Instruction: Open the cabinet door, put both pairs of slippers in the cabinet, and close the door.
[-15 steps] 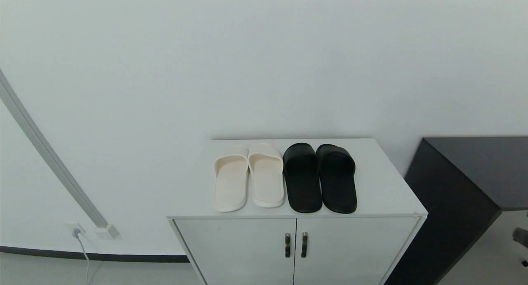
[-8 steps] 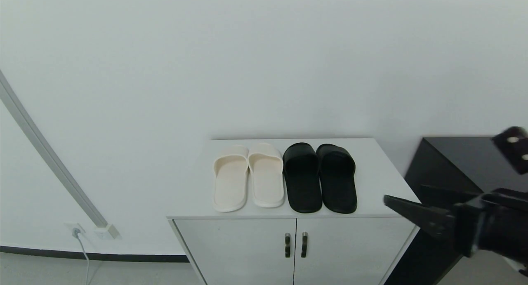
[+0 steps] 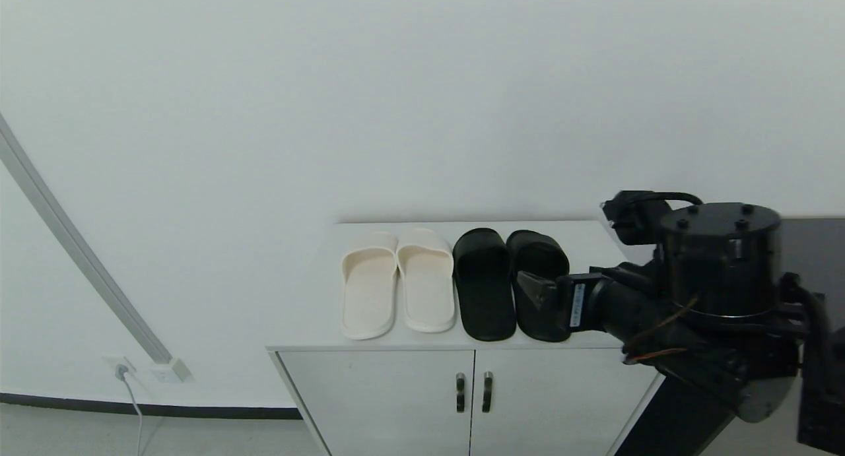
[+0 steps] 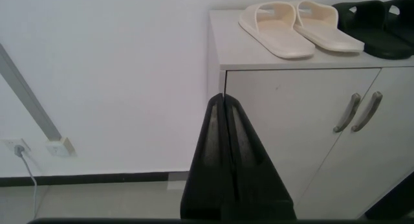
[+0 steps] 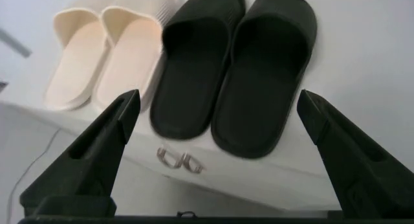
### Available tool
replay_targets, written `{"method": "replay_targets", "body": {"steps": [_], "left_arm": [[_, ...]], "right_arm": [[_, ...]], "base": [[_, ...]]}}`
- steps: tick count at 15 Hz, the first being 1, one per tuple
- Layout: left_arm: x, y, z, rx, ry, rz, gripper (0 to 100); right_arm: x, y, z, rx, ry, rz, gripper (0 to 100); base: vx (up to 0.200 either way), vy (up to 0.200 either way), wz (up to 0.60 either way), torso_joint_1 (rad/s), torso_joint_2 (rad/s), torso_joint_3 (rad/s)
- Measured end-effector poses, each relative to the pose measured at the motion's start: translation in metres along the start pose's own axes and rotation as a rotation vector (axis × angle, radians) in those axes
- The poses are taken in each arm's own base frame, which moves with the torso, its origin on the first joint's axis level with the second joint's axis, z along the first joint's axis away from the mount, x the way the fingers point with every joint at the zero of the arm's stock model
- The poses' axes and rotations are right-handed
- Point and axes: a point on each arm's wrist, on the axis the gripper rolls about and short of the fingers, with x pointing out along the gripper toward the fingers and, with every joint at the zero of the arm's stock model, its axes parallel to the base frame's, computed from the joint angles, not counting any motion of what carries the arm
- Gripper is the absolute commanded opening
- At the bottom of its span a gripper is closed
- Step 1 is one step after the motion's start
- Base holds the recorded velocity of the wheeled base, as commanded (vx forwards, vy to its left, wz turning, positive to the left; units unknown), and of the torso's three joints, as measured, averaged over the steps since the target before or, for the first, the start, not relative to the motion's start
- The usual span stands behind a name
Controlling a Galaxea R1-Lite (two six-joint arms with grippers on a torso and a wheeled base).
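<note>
Since the earlier frames the right gripper (image 3: 536, 291) has come in from the right and hangs over the black slippers (image 3: 511, 284), fingers spread wide, I think to span the pair. These and the cream slippers (image 3: 398, 283), both smooth and rubbery-looking, lie on the flat white cabinet (image 3: 614, 311), its doors (image 3: 376, 403) not opened yet. The left gripper (image 4: 224, 100), fingers pressed together and empty, hangs low near it.

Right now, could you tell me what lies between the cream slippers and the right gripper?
The black slippers, on the cabinet top beside the cream slippers; the head view shows the right gripper at their other side.
</note>
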Motion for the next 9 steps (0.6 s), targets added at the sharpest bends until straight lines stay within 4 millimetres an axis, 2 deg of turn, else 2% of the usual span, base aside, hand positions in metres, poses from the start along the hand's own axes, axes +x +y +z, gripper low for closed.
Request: {"method": "replay_targets", "body": {"steps": [5,9], "left_arm": [[0.000,0.000,0.000,-0.001,0.000,0.000,0],[0.000,0.000,0.000,-0.001,-0.001,0.000,0]], "right_arm": [[0.049,0.021,-0.016,-0.018,-0.003,-0.097,100],[0.087,0.024,-0.031,-0.018,-0.016,-0.155,100]], "base": [[0.000,0.000,0.00,0.000,0.00,0.000],[0.000,0.000,0.00,0.000,0.00,0.000]]}}
